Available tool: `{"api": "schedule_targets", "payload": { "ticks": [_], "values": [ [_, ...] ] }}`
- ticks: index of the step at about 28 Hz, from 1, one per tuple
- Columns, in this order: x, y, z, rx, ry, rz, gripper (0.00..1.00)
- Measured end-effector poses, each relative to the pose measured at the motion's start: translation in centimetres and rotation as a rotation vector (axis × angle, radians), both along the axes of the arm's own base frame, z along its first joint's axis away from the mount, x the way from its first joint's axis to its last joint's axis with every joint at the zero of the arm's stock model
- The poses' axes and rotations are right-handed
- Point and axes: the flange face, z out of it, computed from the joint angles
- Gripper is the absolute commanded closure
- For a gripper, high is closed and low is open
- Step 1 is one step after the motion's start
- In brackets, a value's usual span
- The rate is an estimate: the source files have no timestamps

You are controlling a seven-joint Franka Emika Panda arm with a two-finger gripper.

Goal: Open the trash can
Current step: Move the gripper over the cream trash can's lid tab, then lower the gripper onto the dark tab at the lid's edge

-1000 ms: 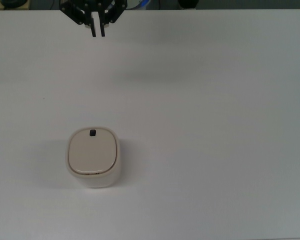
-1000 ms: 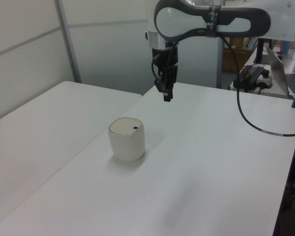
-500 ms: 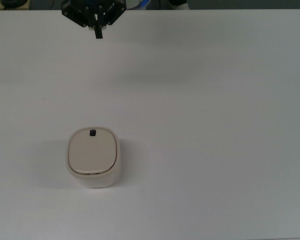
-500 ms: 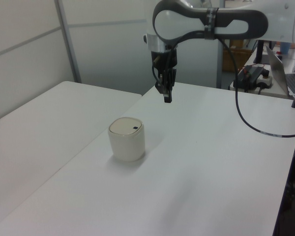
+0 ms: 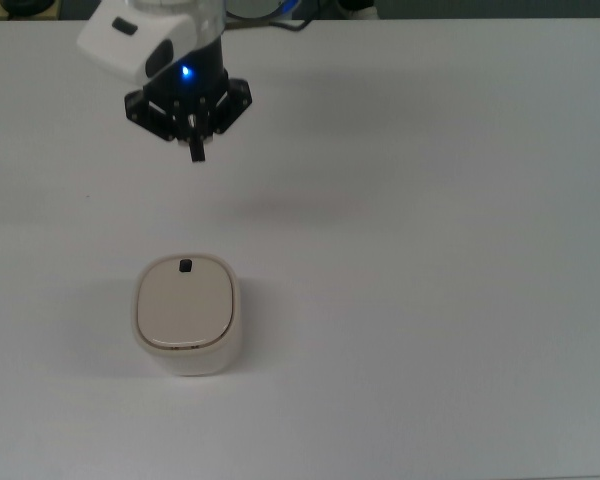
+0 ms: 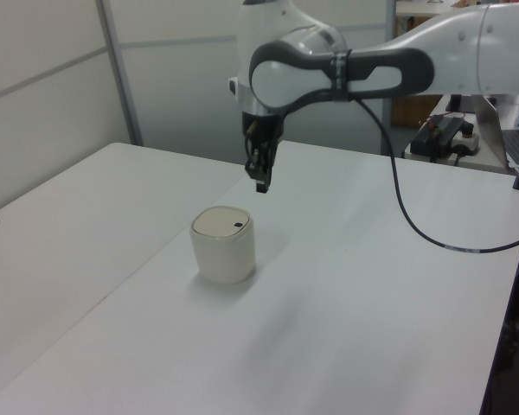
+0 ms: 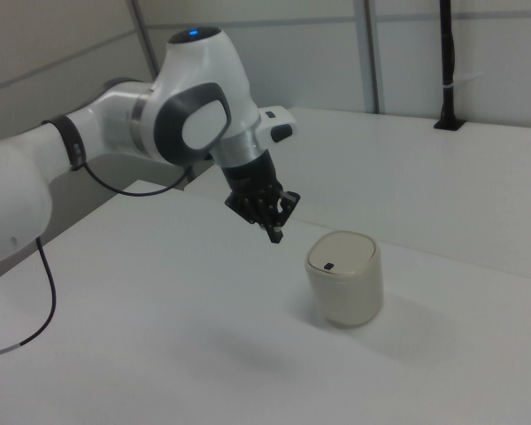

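The trash can (image 5: 187, 313) is a small cream-white rounded-square bin standing on the white table, its beige lid down and a tiny black button (image 5: 185, 265) at the lid's far edge in the top view. It also shows as the trash can (image 6: 223, 245) in the left view and the trash can (image 7: 343, 277) in the right view. My gripper (image 5: 196, 151) hangs in the air above the table, beyond the can in the top view, fingers pressed together with nothing between them. The gripper (image 6: 261, 183) is higher than the lid and apart from it; in the right view the gripper (image 7: 275, 235) is left of the can.
A second white table (image 6: 78, 225) adjoins on the left view's left. A black cable (image 6: 406, 212) loops from the arm over the table. A laptop and gear (image 6: 454, 134) sit at the left view's far right. A black post (image 7: 445, 62) stands at the back in the right view.
The fingers closed together, then the arm carried the shut gripper across the table toward the trash can and somewhat lower. The can has not moved.
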Motion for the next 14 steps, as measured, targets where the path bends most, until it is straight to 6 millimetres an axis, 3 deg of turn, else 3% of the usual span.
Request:
{"api": "schedule_targets", "payload": {
  "ticks": [14],
  "values": [
    [3.5, -0.2, -4.5, 0.0, -0.086, -0.016, 1.0]
  ]
}}
